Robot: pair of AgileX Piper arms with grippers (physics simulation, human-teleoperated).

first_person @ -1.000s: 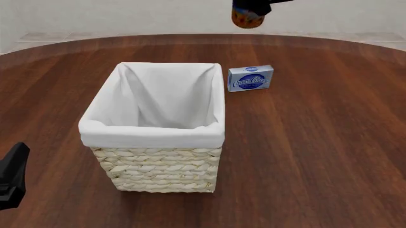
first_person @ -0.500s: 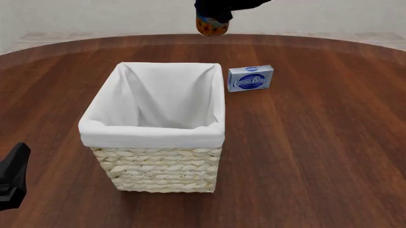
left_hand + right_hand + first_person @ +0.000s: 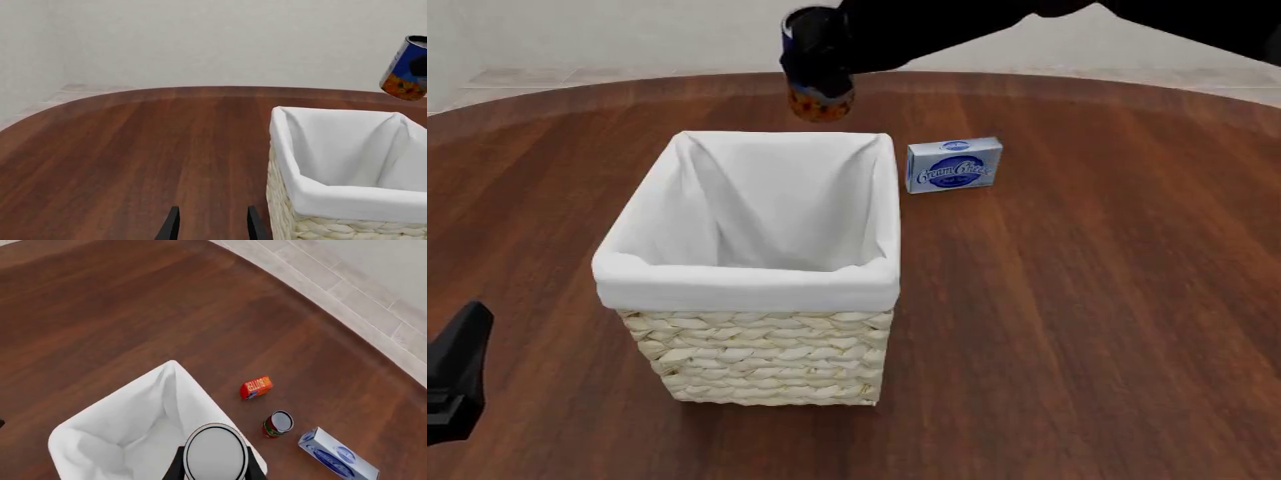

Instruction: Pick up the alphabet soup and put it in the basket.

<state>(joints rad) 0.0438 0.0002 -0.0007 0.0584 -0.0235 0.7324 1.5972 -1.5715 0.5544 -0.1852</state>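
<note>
The alphabet soup [image 3: 815, 80], a small can with a blue label turning orange at the bottom, hangs in the air just above the far rim of the basket [image 3: 747, 285]. My right gripper [image 3: 827, 45] is shut on it, and the dark arm reaches in from the upper right. The right wrist view looks down on the can's silver top [image 3: 215, 452] between the two fingers [image 3: 178, 469], with the white-lined basket [image 3: 113, 440] beneath. My left gripper [image 3: 212, 227] stands open and empty low beside the basket [image 3: 333, 200], and the can [image 3: 405, 70] shows beyond it.
A flat blue-and-white box [image 3: 954, 164] lies on the wooden table just right of the basket's far corner. The right wrist view also shows a small red box [image 3: 256, 387] and a small red-and-green can [image 3: 278, 423] near that box [image 3: 337, 457].
My right arm has carried the can leftward and lower, from the upper right to above the basket's far rim. The left arm has not moved.
</note>
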